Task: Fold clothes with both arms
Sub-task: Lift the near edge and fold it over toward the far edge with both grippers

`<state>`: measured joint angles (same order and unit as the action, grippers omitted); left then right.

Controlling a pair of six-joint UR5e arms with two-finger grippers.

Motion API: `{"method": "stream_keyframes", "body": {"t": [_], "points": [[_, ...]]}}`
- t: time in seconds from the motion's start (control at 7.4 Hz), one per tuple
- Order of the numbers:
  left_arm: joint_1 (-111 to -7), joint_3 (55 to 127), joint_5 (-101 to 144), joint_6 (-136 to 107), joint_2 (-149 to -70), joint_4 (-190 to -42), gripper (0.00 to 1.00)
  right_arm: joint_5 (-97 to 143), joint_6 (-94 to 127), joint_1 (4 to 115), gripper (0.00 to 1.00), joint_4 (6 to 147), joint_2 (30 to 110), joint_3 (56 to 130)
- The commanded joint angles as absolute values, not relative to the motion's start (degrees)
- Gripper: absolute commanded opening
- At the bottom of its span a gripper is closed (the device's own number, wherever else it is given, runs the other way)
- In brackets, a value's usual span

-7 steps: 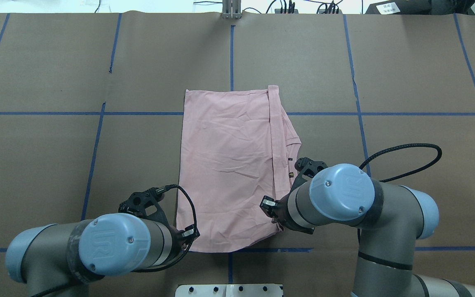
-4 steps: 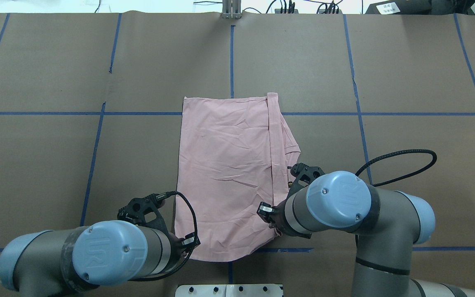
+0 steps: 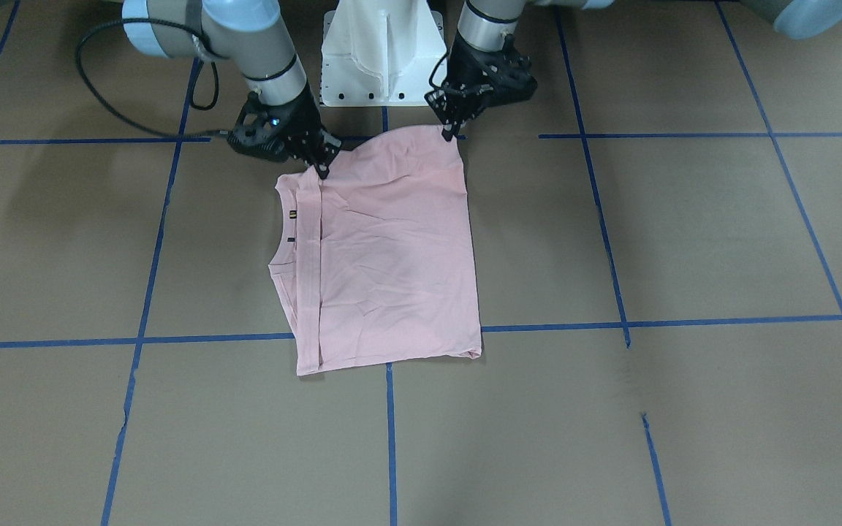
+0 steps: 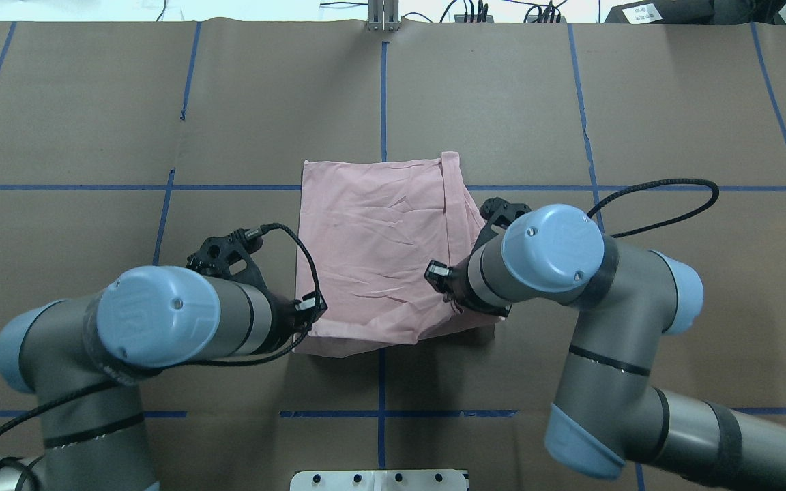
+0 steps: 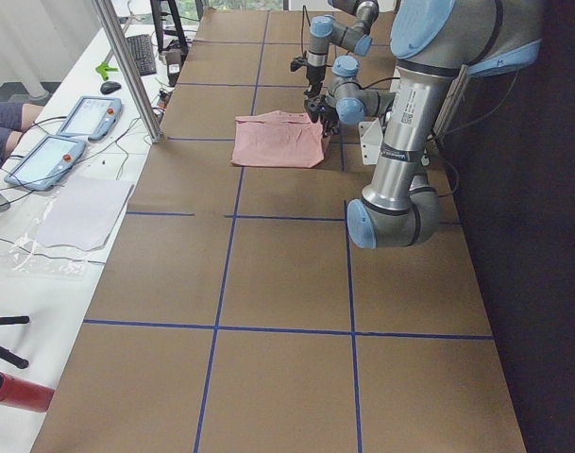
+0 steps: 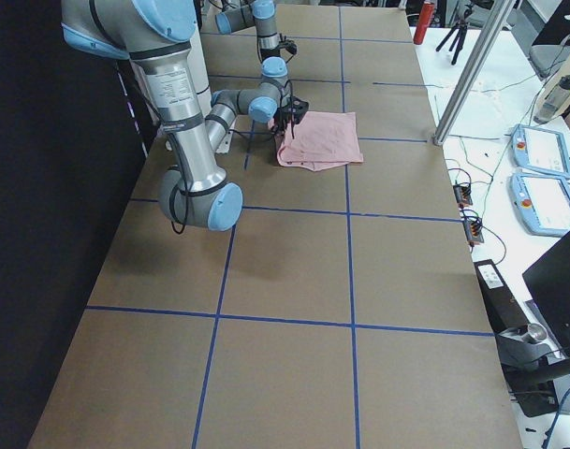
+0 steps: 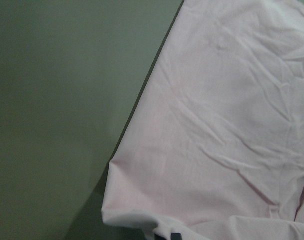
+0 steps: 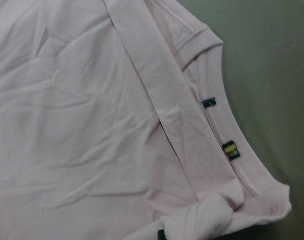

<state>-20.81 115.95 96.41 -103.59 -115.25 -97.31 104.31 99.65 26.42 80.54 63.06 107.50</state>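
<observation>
1. In the overhead view the left arm [image 4: 161, 320] and the right arm [image 4: 550, 249] cover their own fingertips, so I read the grasp from the front-facing view and the wrist cameras (the side views are too small for this).
2. Each wrist camera shows only a dark bit of finger [image 7: 164, 235] at its bottom edge, cut off by the frame. In the right one it sits under bunched pink cloth.
3. The T-shirt [image 4: 372, 252] lies folded lengthwise on the table [image 4: 93, 136], straight out from the white base [image 3: 384, 66]. Plain pink cloth and the labelled collar show. Its end nearest the base is raised off the table, and the far end lies flat.
4. The left gripper [image 3: 451, 131] is clamped on the base-side corner at the robot's left.
5. The right gripper [image 3: 321, 168] is clenched on the other base-side corner, just beside the end of the collar [image 8: 241, 165], which carries two small labels [image 8: 231, 150].
</observation>
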Motion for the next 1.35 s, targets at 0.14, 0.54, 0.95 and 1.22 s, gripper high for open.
{"method": "stream_keyframes", "body": {"t": [0.14, 0.54, 0.95, 1.22], "points": [[-24.34, 107.32, 98.09, -103.71, -115.4, -107.22, 0.0, 104.76, 98.52, 30.14, 0.0, 75.41, 61.79, 102.66], [-27.76, 106.18, 98.09, -104.33, -118.2, -107.23, 0.0, 105.2, 98.35, 32.76, 0.0, 75.41, 56.64, 97.42], [-38.2, 79.64, 98.09, -101.97, -127.15, -122.88, 0.28, 110.55, 92.91, 42.07, 0.0, 70.97, 43.11, 72.18], [-43.83, 74.97, 99.39, -93.27, -128.76, -125.33, 1.0, 114.17, 91.51, 47.62, 1.0, 62.15, 39.66, 59.8]]}}
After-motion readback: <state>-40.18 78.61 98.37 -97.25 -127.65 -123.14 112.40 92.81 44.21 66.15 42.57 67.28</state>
